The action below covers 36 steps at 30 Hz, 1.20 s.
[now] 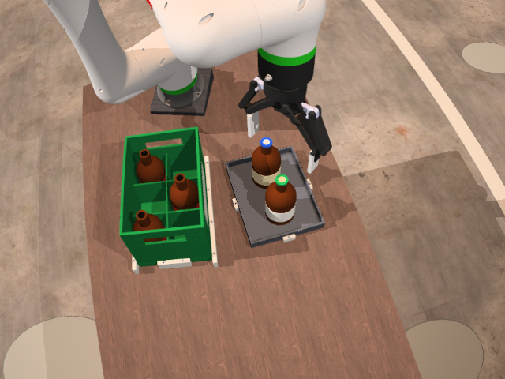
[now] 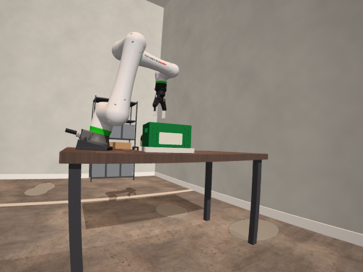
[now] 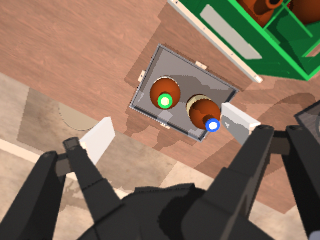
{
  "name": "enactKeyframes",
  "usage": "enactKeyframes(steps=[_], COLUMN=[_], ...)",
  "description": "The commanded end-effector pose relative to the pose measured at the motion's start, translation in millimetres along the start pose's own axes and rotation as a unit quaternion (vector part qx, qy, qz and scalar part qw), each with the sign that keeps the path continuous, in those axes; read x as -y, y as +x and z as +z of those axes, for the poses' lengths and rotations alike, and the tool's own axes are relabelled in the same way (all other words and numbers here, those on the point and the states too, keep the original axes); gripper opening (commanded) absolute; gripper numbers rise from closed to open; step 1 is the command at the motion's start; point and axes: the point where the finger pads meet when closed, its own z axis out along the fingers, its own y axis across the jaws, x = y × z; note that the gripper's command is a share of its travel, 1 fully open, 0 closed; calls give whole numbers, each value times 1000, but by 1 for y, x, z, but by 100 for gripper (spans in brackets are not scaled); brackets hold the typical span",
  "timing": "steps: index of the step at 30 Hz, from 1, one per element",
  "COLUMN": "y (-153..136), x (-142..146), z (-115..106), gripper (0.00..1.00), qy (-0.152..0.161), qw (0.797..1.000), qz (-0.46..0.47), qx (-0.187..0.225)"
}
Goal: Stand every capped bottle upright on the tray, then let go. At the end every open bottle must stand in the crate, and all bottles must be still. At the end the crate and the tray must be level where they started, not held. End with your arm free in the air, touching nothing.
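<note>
Two capped brown bottles stand upright on the grey tray: one with a blue cap at the far end and one with a green cap nearer the front. In the wrist view both show from above, blue cap and green cap. Three open brown bottles stand in cells of the green crate. My gripper is open and empty, well above the tray, over the green-capped bottle. It also shows in the exterior view.
The crate and the tray sit between white stop blocks on the wooden table. The arm's base is at the table's far end. A shelf unit stands behind the table by the wall.
</note>
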Motion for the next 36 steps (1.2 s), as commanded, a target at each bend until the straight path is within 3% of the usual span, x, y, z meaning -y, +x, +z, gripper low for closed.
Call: enactKeyframes(steps=[1,7,36], y=[0,0,0], x=[0,0,0], z=[-9,-22,-20], gripper=[100,100,100], qy=[0,0,0], qw=[1000,1000,1000], qz=[0,0,0], qx=[0,0,0])
